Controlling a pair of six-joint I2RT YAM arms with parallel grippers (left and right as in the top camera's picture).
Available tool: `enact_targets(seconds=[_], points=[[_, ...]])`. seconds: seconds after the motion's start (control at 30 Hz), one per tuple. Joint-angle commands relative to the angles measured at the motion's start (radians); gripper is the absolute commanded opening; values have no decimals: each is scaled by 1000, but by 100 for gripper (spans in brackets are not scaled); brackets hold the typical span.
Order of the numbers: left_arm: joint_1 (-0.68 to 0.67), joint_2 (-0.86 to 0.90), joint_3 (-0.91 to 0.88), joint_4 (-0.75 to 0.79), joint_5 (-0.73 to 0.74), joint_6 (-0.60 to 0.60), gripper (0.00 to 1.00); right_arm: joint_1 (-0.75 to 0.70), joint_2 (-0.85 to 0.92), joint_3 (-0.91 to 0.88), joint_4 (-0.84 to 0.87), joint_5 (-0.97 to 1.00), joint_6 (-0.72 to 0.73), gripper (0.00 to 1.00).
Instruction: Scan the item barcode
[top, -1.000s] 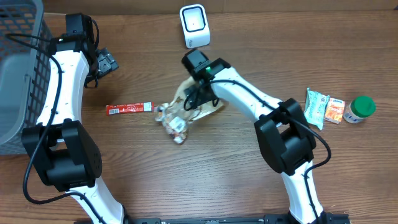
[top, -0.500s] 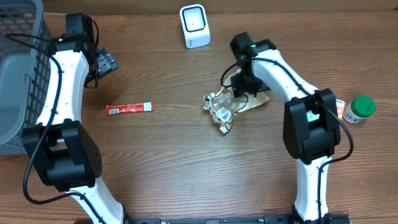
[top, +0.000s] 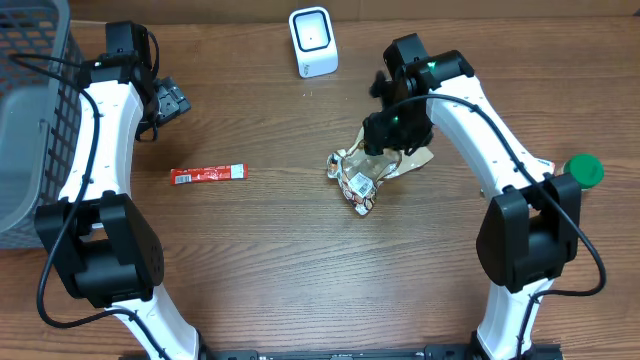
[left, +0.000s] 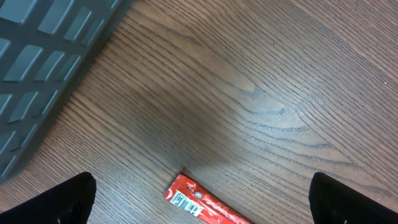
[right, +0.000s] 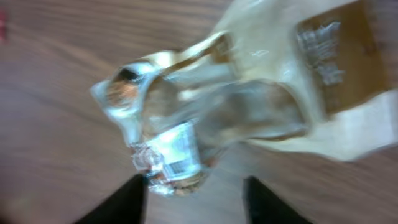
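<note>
Bench (top: 280, 290) front lies open, wide passage. Basket (top: 50, 70) walls off far left; scanner (top: 313, 40) stands rear centre; red sachet (top: 208, 175) lies mid-left.

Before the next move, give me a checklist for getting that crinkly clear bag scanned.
1. Right gripper over the bag: ok.
2. Firm grip on the bag: no; the fingers are well above it, and the wrist view is blurred.
3. Barcode found: cannot tell; a white label shows but is unreadable.
4. Path from bag to scanner unblocked: ok.
5. Left gripper open, off to the side by the basket: ok.
6. Red stick pack out of the way: ok.
</note>
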Motion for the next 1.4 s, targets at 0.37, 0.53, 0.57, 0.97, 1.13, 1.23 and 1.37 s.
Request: enact_targets(seconds=[0.37, 0.53, 0.57, 0.97, 1.13, 1.23, 1.37], points=[[-7, -5, 22, 0, 5, -6, 100, -11, 47, -298, 180, -287, -102, 34], [-7, -5, 22, 0, 4, -6, 100, -11, 51, -457, 366, -272, -102, 40], [-7, -5, 22, 0, 5, -6, 100, -11, 51, -462, 372, -272, -103, 39], [-7, -5, 22, 0, 5, -6, 100, -11, 48, -201, 218, -370, -103, 31], [-7, -5, 22, 0, 5, -6, 100, -11, 48, -144, 222, -369, -103, 36], [-7, -5, 22, 0, 5, -6, 100, -10, 48, -150, 232, -369, -103, 36], [-7, -5, 22, 0, 5, -6, 100, -10, 48, -165, 271, -369, -102, 35]])
